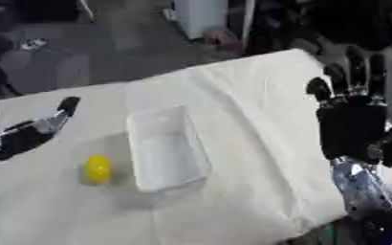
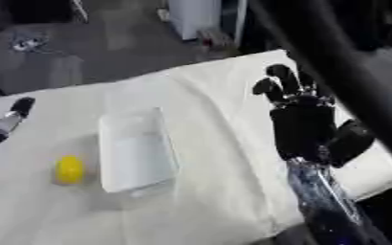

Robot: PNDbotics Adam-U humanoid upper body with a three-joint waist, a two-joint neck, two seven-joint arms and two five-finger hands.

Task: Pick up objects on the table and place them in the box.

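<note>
- The left hand [image 1: 32, 134] hangs open and empty well above and to the left of the yellow object [image 1: 98, 168], likely poised to grasp it.
- The box [image 1: 168, 148] lies between both hands.
- The right hand [image 2: 304, 127] idles, fingers straight, holding nothing.

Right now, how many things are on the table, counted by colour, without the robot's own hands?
Yellow: 1, the round yellow object, lying on the white cloth left of the box.
Clear or white: 1, the box, which looks empty.
Total: 2.
</note>
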